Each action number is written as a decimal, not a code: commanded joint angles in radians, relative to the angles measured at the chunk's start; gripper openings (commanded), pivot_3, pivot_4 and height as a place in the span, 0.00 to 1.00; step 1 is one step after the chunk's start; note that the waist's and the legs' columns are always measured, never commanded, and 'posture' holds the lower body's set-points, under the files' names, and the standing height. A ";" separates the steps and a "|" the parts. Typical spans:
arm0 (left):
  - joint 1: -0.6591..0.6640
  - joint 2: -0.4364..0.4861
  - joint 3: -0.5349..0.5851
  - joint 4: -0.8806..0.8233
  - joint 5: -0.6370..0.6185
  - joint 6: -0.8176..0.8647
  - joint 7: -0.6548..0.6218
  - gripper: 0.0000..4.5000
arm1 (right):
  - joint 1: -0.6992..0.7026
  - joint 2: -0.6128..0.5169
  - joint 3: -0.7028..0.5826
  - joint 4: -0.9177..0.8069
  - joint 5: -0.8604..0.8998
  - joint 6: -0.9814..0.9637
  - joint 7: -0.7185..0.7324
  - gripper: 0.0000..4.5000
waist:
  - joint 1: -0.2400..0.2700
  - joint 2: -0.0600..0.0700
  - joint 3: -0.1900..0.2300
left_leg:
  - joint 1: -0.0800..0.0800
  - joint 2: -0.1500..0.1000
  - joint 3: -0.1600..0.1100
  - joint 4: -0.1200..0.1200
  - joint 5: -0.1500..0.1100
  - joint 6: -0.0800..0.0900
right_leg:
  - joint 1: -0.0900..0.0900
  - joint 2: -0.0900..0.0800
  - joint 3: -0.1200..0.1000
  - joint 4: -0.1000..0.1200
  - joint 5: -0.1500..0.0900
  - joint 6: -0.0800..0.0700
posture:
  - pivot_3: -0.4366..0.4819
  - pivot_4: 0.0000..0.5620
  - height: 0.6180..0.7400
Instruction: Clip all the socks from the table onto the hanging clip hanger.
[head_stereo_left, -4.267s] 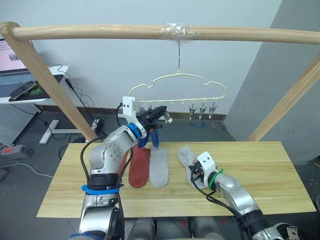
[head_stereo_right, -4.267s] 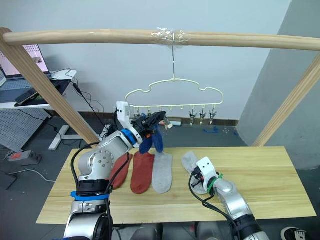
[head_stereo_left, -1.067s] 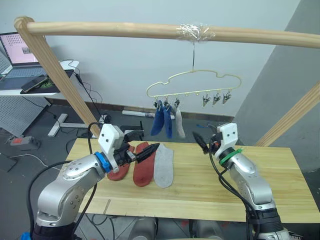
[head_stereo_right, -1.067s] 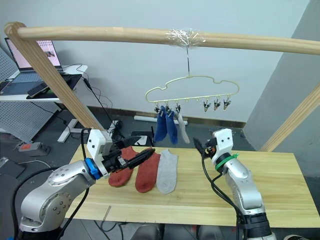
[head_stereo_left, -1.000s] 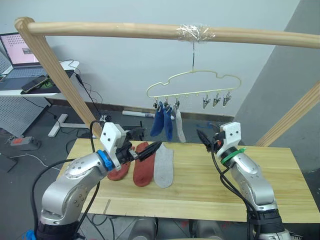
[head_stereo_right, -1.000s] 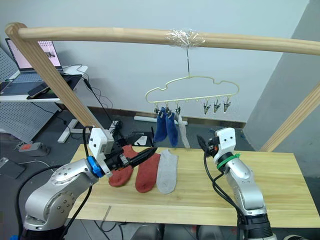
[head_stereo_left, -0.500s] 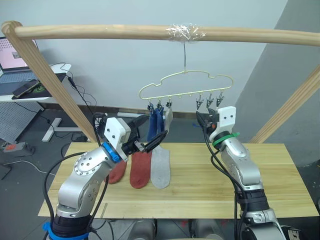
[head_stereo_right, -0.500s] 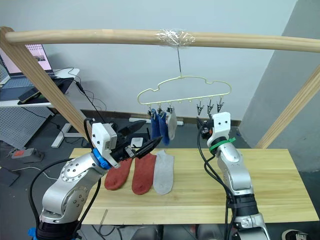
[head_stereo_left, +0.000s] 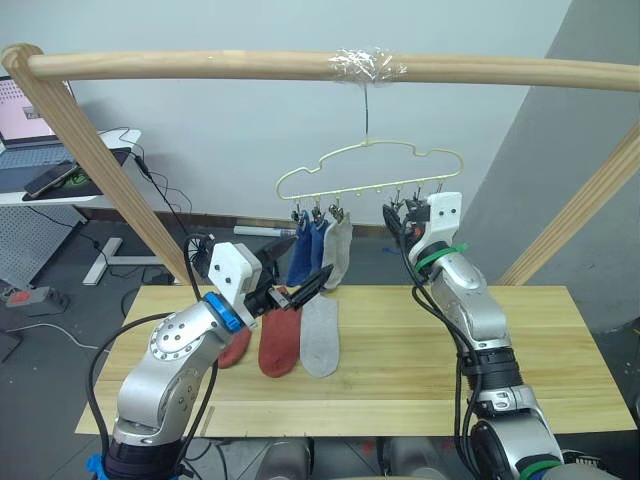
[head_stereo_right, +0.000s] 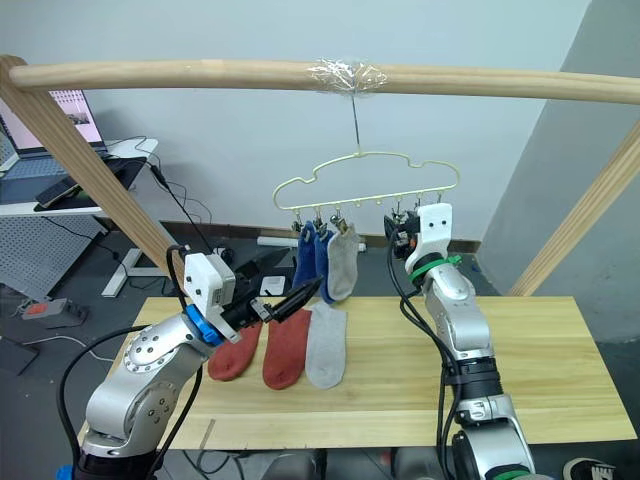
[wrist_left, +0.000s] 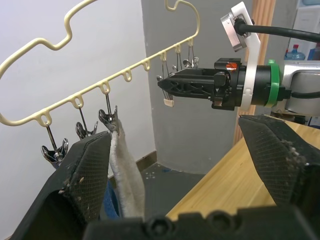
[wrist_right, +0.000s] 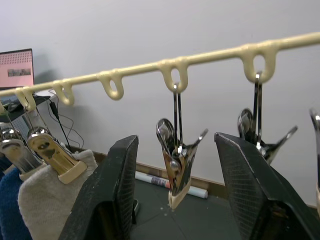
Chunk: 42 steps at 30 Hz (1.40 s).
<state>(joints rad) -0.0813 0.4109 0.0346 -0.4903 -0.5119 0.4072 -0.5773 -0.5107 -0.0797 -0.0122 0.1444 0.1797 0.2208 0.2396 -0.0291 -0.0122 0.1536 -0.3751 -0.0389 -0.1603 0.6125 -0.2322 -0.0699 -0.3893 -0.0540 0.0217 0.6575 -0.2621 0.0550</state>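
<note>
1. Right wrist view: my right gripper (wrist_right: 175, 200) is part open, empty, with the fourth clip (wrist_right: 176, 165) of the clip hanger (head_stereo_left: 368, 172) dangling between the pads.
2. That clip is metal with cream tips on a loose wire loop. I judge it will swing and twist if pushed, so squeeze the tail ends squarely, not the mouth.
3. Left gripper (wrist_left: 175, 165) is also open and holds nothing. It hovers above the table (head_stereo_left: 400, 385), just below the hung socks.
4. Already clipped: two blue socks (head_stereo_left: 305, 258) and one light grey sock (head_stereo_left: 339, 255), on the three clips at the hanger's left end.
5. On the table, toward the left end and nearer the far edge, side by side: two rust-red socks (head_stereo_left: 278, 338) and one grey sock (head_stereo_left: 321, 338).
6. So three are done and three are left, by my count.
7. Socks are light, limp knit, with no stiffness. I'd pinch at the cuff so a short edge stands up for the clip. Grabbing mid-foot would let both ends droop.
8. Fabric is grippy, so slip risk looks low. The real risk is the hanger (wrist_left: 100, 85) rocking on its hook when the clip is loaded.
</note>
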 joint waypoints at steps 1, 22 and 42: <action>-0.005 -0.007 0.004 -0.062 -0.026 -0.003 0.008 1.00 | -0.029 -0.001 -0.001 -0.013 0.009 -0.029 0.022 0.56 | 0.000 0.000 0.000 | 0.000 0.000 0.000 0.000 0.000 0.000 | 0.000 0.000 0.000 0.001 0.000 0.000 | 0.54 0.15 1.00; -0.002 -0.017 0.019 -0.066 -0.063 0.017 0.025 1.00 | -0.093 0.017 -0.009 0.054 0.014 -0.046 0.057 0.56 | 0.000 0.000 -0.003 | 0.003 0.000 0.001 0.000 0.003 -0.002 | 0.000 0.000 0.002 0.005 0.000 0.000 | 0.56 0.11 1.00; 0.019 -0.014 0.012 -0.074 -0.071 0.016 0.023 1.00 | -0.105 0.023 0.005 0.089 0.000 -0.067 0.067 0.56 | 0.000 -0.002 -0.006 | 0.011 0.000 0.016 0.000 0.003 -0.001 | 0.001 0.001 0.016 0.006 0.001 0.001 | 0.56 0.10 1.00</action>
<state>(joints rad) -0.0618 0.3943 0.0366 -0.5188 -0.5700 0.4304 -0.5565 -0.5782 -0.0623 -0.0079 0.2431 0.1781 0.1813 0.3038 -0.0288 -0.0145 0.1474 -0.3644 -0.0389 -0.1444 0.6122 -0.2291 -0.0714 -0.3885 -0.0529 0.0382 0.6640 -0.2614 0.0560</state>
